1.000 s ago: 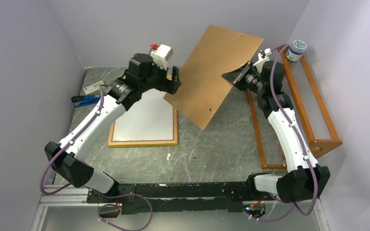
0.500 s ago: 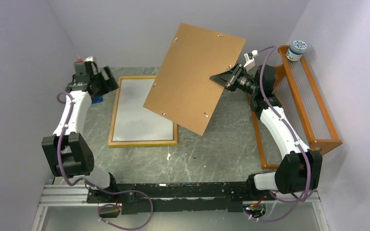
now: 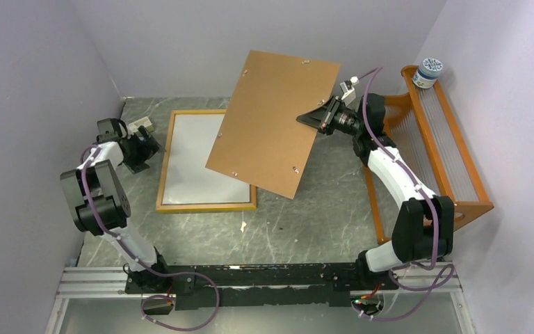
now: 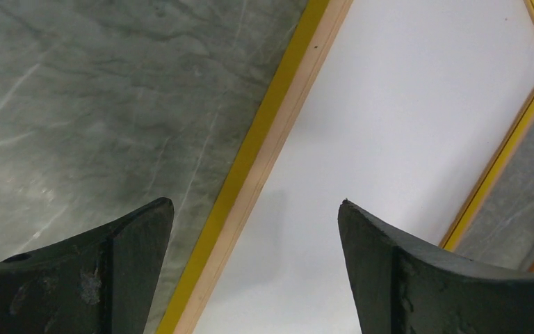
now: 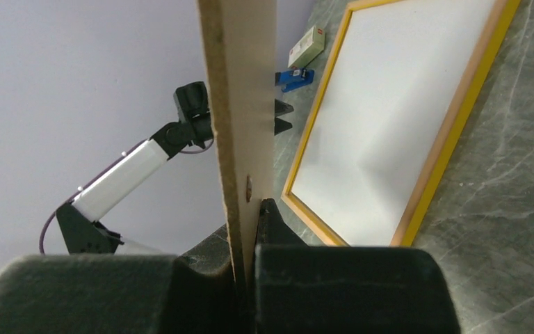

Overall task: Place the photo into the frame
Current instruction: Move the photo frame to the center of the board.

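The frame [image 3: 206, 206], with a thin yellow-orange border, lies flat on the table. A plain white sheet fills it: the photo [image 3: 193, 167] with its white back up and its printed side hidden. My right gripper [image 3: 318, 118] is shut on the right edge of the brown hardboard backing panel [image 3: 271, 118] and holds it tilted in the air over the frame's right part. In the right wrist view the panel [image 5: 240, 104] stands edge-on between the jaws [image 5: 250, 209]. My left gripper [image 3: 149, 146] is open and empty, low over the table just left of the frame.
An orange slatted rack [image 3: 452, 146] stands along the right wall with a white-and-blue jar [image 3: 429, 72] on its far end. A small box [image 5: 306, 46] and a blue object [image 5: 297, 78] lie left of the frame. A small white scrap [image 3: 242, 225] lies near the frame's front.
My left arm has drawn back from above the frame to its left side. My right gripper has carried the backing panel leftward, further over the frame.
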Robot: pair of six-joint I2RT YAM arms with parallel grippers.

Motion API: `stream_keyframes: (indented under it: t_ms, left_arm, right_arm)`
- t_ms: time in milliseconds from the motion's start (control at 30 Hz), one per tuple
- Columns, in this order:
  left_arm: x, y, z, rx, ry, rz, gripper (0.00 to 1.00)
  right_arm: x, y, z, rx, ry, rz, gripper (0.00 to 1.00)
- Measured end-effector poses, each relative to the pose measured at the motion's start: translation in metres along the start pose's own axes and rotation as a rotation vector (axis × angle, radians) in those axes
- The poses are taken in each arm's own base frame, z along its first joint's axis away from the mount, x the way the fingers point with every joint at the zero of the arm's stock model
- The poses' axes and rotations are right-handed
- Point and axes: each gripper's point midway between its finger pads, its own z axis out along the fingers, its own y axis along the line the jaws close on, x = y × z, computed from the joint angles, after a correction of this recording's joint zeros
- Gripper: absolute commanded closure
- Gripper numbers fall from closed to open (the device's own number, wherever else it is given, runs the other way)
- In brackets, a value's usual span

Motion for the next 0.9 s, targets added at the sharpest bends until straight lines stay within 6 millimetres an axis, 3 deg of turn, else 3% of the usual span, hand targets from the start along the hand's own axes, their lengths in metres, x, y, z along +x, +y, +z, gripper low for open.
stream_keyframes:
  t_ms: [233,500,667,900]
  left_arm:
    - [0.003,0.000,0.034,0.056,0.062,-0.015,0.13]
    - [-0.025,-0.021,0.065,0.186,0.076,0.023,0.23]
    - [-0.024,-0.034,0.072,0.272,0.088,-0.003,0.24]
    - [-0.006,-0.054,0.075,0.382,0.103,-0.053,0.24]
  right_arm:
    - [0.005,-0.014,0.006,0.005,0.036,0.003,1.00]
    - [0.010,-0.033,0.017,0.027,0.091,0.010,1.00]
    - [0.016,-0.044,0.026,0.049,0.122,0.016,1.00]
    - [0.025,-0.056,0.041,0.046,0.142,0.049,1.00]
